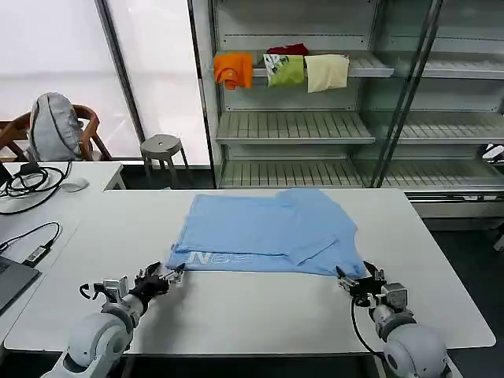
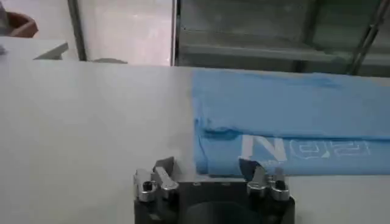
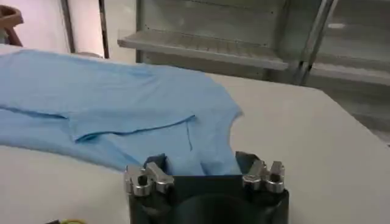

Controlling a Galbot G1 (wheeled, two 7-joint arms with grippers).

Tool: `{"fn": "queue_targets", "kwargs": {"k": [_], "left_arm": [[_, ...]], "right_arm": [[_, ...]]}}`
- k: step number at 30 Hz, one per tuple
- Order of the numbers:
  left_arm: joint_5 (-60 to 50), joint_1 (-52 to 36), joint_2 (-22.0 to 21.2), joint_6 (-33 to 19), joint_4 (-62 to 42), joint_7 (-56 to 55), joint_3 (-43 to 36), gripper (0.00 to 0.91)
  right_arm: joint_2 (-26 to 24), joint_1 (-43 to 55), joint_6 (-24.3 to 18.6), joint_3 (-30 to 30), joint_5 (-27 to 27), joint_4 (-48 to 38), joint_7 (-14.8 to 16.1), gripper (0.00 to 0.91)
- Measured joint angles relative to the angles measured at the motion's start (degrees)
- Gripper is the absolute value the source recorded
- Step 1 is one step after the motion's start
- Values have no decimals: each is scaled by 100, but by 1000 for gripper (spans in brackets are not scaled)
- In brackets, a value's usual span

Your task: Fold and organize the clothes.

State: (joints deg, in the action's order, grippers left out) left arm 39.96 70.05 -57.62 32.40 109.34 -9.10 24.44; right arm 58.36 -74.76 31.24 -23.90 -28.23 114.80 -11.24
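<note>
A light blue T-shirt with pale whitish lettering is laid on a white table; orange, green and cream cloths are shelved at twelve o'clock.

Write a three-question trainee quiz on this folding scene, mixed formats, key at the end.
1. True or false: the T-shirt lies on the table with its lettering along the edge nearest the robot.
2. Which tool sits at the shirt's lettered corner? A) left tool B) right tool
3. Fill in: in the right wrist view, the right tool's fingers are spread with the shirt's ____ between them.

Key
1. True; the pale letters show along the near hem.
2. A; the left tool is open at the lettered corner, while the right tool is at the plain corner.
3. Corner; both tools are open, so neither yet pinches the fabric.
</note>
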Motion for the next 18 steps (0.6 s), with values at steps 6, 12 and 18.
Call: {"fn": "queue_targets", "kwargs": {"k": [6,12,18], "left_arm": [[-20,-62,7,0,-70,-4,-53,10],[-36,-54,-10,3,-67,49,-117,0],[-119,-41,-12,19,-67,133,-153,0]], "right_arm": [[21,-36,19,3,-38,13,-11,0],[34,-60,63,-6,-126,8,-32,0],[17,-151,104,-60,-197,89,-2,0]]}}
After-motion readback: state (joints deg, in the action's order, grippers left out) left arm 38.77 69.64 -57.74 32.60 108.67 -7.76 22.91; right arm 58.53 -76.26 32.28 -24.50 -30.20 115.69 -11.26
